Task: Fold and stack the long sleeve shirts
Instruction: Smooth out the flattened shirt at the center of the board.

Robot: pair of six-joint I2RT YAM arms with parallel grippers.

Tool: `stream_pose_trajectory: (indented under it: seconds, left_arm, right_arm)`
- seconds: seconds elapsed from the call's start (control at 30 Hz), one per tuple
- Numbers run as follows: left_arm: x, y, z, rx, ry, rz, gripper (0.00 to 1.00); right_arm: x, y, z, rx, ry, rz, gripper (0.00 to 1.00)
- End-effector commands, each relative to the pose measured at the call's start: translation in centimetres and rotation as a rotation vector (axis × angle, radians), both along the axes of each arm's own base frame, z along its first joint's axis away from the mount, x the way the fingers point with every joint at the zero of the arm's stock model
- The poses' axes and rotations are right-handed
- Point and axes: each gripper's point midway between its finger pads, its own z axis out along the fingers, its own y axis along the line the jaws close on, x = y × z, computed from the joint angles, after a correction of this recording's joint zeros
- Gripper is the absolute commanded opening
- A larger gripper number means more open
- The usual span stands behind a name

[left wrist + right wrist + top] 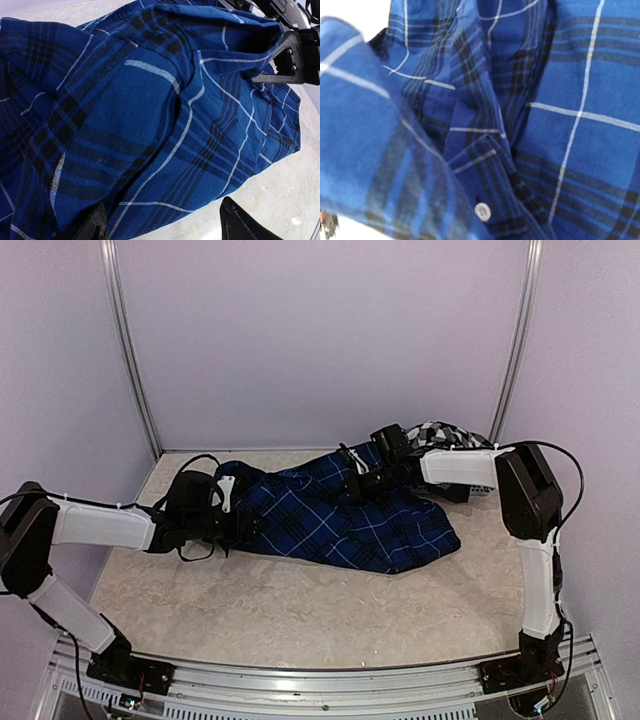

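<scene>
Lying crumpled on surface (300, 610): navy shirt (340, 520), likely soft, light; best taken by collar or hem. Left pincer (162, 210) wide; right pincer (358, 480) closed, pinching far fold.

No readable text, labels or numbers

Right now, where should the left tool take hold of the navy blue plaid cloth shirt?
Probably the loose edge of the navy blue plaid cloth shirt, on the marble-patterned table, approached low from the left: the open left tool straddles that edge, while the shut right tool pinches the opposite fold.
</scene>
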Motion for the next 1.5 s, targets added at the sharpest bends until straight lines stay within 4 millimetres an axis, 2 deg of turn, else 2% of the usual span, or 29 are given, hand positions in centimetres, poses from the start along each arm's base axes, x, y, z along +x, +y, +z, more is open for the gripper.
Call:
stream_pose_trajectory:
  seconds: [0.0, 0.2, 0.4, 0.8, 1.03, 1.3, 1.47]
  left_arm:
    - [0.9, 0.6, -0.2, 0.015, 0.018, 0.011, 0.73]
    - [1.5, 1.5, -1.7, 0.031, 0.070, 0.012, 0.72]
    - [0.7, 1.0, -3.1, 0.016, 0.122, -0.057, 0.71]
    - [0.9, 0.6, -4.7, 0.036, 0.155, -0.098, 0.58]
    - [2.1, 0.5, -3.8, 0.063, 0.092, -0.085, 0.58]
    - [3.8, -0.3, -3.0, 0.121, 0.033, -0.083, 0.63]
    - [3.8, -0.5, -4.6, 0.144, 0.078, -0.101, 0.58]
  right_arm:
    - [-0.7, -0.1, -0.9, 0.006, 0.016, 0.022, 0.00]
    - [-0.9, -0.1, -1.2, 0.007, 0.018, 0.027, 0.00]
    - [-0.8, 0.0, -0.9, 0.014, 0.014, 0.030, 0.00]
    - [-0.7, 0.0, -1.2, 0.012, 0.022, 0.032, 0.00]
    - [-1.1, 0.1, -1.5, 0.017, 0.032, 0.041, 0.00]
    - [-1.7, 0.0, -1.6, 0.021, 0.042, 0.050, 0.00]
    - [-1.7, -0.1, -1.4, 0.021, 0.036, 0.049, 0.00]
